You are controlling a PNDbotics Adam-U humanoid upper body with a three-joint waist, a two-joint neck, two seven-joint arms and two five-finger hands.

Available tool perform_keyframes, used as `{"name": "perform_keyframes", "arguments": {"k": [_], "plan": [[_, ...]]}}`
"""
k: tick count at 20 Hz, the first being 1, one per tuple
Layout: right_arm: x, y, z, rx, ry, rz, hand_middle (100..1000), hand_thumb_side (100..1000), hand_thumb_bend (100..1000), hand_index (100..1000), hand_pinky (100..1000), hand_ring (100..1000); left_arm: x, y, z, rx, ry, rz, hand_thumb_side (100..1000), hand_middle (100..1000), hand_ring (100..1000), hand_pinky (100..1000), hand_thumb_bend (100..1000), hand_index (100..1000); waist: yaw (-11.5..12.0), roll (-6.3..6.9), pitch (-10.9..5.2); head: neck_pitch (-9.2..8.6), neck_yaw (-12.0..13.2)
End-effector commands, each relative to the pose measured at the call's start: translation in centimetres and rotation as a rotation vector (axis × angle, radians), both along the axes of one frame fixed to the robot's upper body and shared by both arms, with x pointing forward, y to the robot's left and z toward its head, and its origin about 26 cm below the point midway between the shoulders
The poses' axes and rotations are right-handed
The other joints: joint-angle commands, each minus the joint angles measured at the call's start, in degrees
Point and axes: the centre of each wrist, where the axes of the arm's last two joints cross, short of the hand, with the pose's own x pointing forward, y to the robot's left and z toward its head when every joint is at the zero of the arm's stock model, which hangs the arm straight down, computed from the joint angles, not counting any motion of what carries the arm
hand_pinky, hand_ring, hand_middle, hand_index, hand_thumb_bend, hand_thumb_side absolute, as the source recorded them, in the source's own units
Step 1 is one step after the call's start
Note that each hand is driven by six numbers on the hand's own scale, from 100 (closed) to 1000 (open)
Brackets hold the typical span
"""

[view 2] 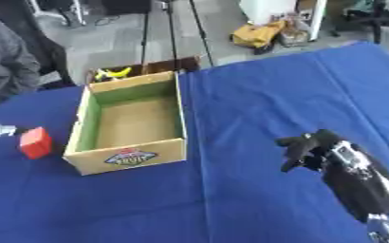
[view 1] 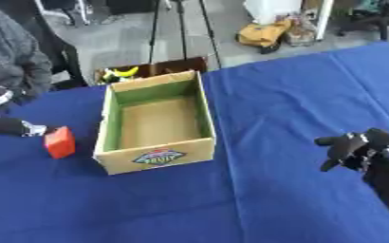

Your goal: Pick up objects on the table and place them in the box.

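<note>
Two hands are visible: the left at the left edge, beside the red block; the right hand (view 2: 310,148), near right, fingers curled on nothing above the blue cloth (view 1: 297,95). The red block (view 1: 59,142) lies left of the open cardboard box (view 1: 155,156), just beside it. Judged rigid, light, flat-faced: grasp across opposite faces.

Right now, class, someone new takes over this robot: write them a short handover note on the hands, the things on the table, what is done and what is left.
Right hand: fingers curled, holding nothing, above the blue table, right of the box.
Left hand: dark shape at the left edge beside the red block; fingers unclear.
Done: nothing; the box looks empty.
Left: pick up the red block, which lies left of the box, and put it in.
</note>
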Motion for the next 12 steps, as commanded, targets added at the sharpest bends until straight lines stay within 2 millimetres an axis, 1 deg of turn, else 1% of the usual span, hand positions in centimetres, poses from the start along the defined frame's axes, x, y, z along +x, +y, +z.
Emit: {"name": "perform_keyframes", "arguments": {"k": [1,4,7,9,12], "plan": [[0.0,-0.2,0.6,-0.027,-0.019,0.008,539,857,100,547,576,827,0.3,0.7,1.2,0.062,-0.008,0.008,463,762,811,736,694,869,-0.2,-0.02,-0.78,0.4,0.3],[0.1,-0.1,0.6,-0.028,-0.018,0.01,539,856,100,548,577,827,0.4,0.5,0.7,0.079,-0.008,0.018,431,757,809,731,649,864,-0.5,0.01,-0.83,0.36,0.4],[0.1,-0.1,0.7,-0.027,-0.02,0.013,539,856,100,548,576,827,0.5,0.5,0.0,0.069,-0.012,0.026,384,733,795,707,559,846,-0.7,-0.05,-0.82,0.25,0.4],[0.1,-0.1,0.7,-0.026,-0.022,0.015,539,857,100,548,577,827,0.5,0.4,-0.5,0.049,-0.029,0.034,370,725,792,700,532,840,-0.8,-0.08,-0.76,0.18,0.5],[0.1,0.0,0.8,-0.027,-0.025,0.019,539,857,100,547,576,828,0.5,0.3,-1.5,0.03,-0.025,0.04,370,724,794,701,515,838,-1.0,-0.12,-0.59,0.13,0.6]]}}
